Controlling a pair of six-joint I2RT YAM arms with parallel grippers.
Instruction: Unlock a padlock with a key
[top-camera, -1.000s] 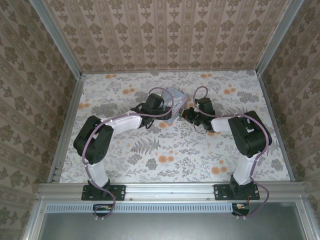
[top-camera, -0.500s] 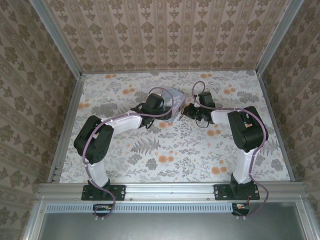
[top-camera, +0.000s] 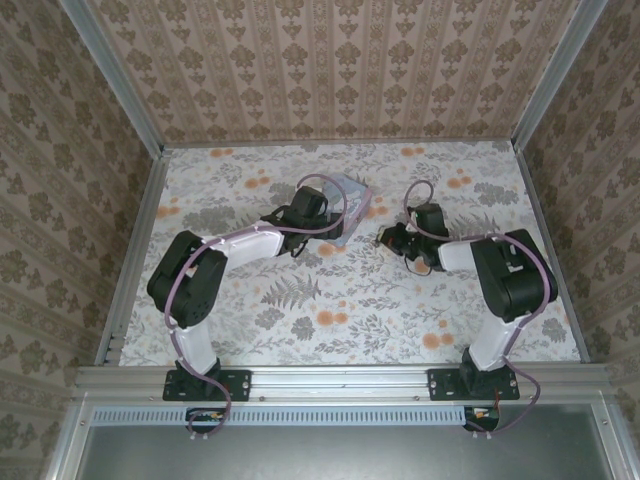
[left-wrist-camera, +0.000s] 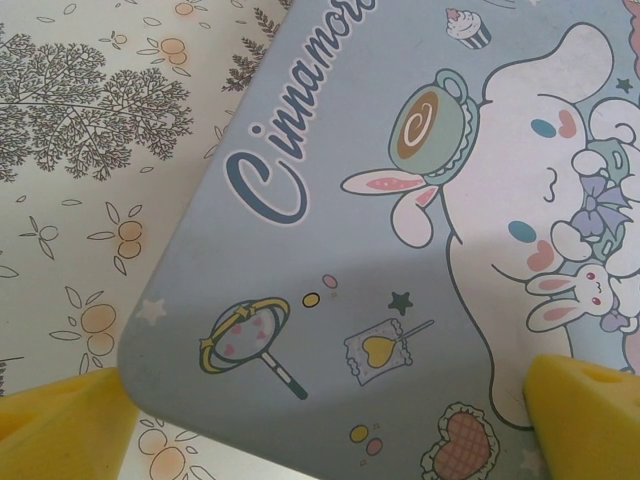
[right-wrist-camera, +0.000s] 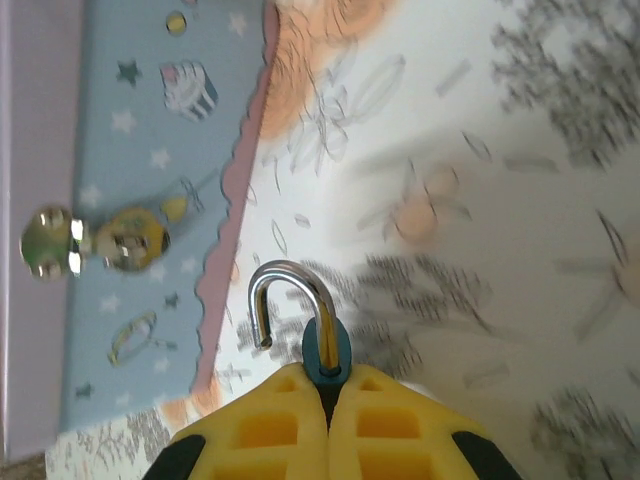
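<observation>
Blue padlock (right-wrist-camera: 326, 352) with curved shiny shackle clamped in right gripper (right-wrist-camera: 325, 388) jaws, left gripper (left-wrist-camera: 320, 425) jaws spread apart over smooth cartoon-printed tin (left-wrist-camera: 330, 250), floral surface (right-wrist-camera: 500, 180) beneath

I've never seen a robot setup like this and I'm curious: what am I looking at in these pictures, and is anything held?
A left arm and a right arm are bolted at the near edge of a flower-patterned table. One picture looks down from above; the other two come from wrist cameras. A pale blue cartoon tin lies on the table. The left tool hangs open over its lid. The right tool is shut on a tiny padlock whose silver shackle looks open.
</observation>
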